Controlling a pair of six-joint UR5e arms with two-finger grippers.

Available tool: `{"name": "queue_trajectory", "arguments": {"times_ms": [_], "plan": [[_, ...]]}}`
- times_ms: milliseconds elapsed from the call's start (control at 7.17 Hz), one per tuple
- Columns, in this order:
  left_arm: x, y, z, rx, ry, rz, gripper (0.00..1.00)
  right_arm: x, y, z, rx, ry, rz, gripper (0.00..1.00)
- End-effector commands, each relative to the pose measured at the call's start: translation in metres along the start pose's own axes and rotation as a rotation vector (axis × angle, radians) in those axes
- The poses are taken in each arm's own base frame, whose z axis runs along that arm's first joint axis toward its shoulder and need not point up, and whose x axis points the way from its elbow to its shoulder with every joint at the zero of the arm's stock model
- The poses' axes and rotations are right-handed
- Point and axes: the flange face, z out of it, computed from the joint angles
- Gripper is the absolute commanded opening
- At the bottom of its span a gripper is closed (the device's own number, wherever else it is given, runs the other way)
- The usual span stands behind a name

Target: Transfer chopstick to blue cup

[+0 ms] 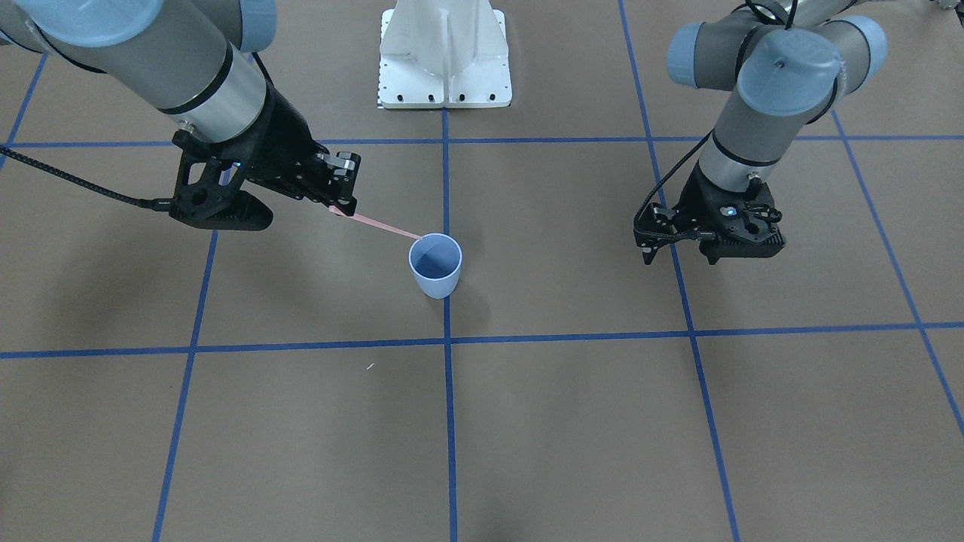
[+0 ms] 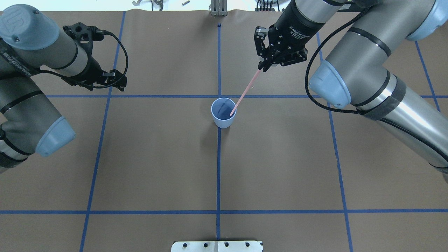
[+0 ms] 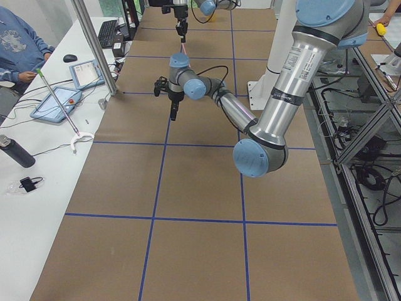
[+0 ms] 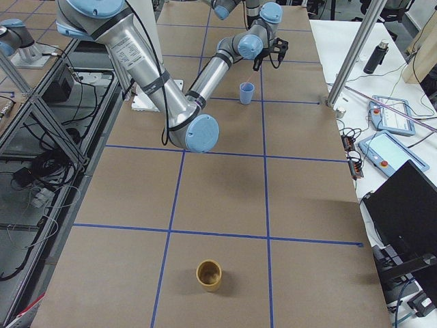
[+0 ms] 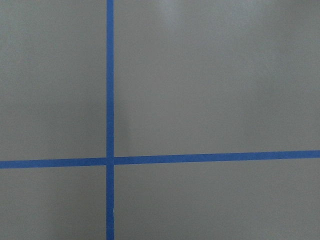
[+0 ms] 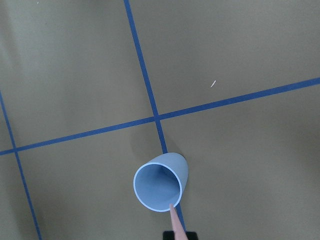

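The blue cup [image 2: 223, 112] stands upright at the table's middle on a blue tape line; it also shows in the front view [image 1: 435, 265] and the right wrist view [image 6: 161, 183]. My right gripper [image 2: 265, 64] is shut on the upper end of the pale pink chopstick [image 2: 245, 91]. The stick slants down to the cup, and its lower tip is at the cup's rim on the gripper's side [image 6: 173, 212]. I cannot tell whether the tip touches the cup. My left gripper [image 1: 680, 258] hangs open and empty above the table, well apart from the cup.
The robot's white base plate [image 1: 444, 83] is at the table's edge behind the cup. A brown cup [image 4: 209, 275] stands far off near the table's right end. Blue tape lines grid the brown table [image 2: 157, 157]. A side bench [image 3: 37, 144] holds tablets and a bottle.
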Motion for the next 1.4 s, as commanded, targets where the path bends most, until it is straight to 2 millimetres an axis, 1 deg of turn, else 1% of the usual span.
{"name": "queue_trajectory", "arguments": {"times_ms": [0,140,558,698,837,977,1116,1256], "plan": [[0.000,0.000,0.000,0.000,-0.001,0.000,0.98,0.000,-0.007,-0.003,0.002,-0.001,0.006,0.00],[0.000,0.000,0.000,0.000,-0.001,0.000,0.98,0.003,-0.015,0.005,0.000,0.016,0.020,0.00],[0.000,0.000,0.000,0.000,-0.001,-0.003,0.98,-0.001,-0.017,0.020,-0.007,0.011,0.004,0.00],[0.001,0.001,0.000,0.000,0.002,-0.003,0.98,-0.003,-0.016,0.020,-0.008,0.011,0.005,0.23],[0.001,0.000,-0.001,0.001,0.002,-0.004,0.98,-0.003,-0.015,0.022,-0.010,0.010,0.033,0.53],[0.001,0.000,-0.001,0.001,0.002,-0.004,0.98,-0.005,-0.013,0.022,-0.011,0.009,0.034,0.65],[0.001,0.000,-0.002,0.002,0.003,-0.005,0.98,-0.008,-0.012,0.019,-0.008,0.004,0.045,1.00],[0.002,0.001,-0.001,0.001,0.003,-0.005,0.98,-0.012,-0.010,0.016,-0.007,-0.002,0.051,1.00]]}}
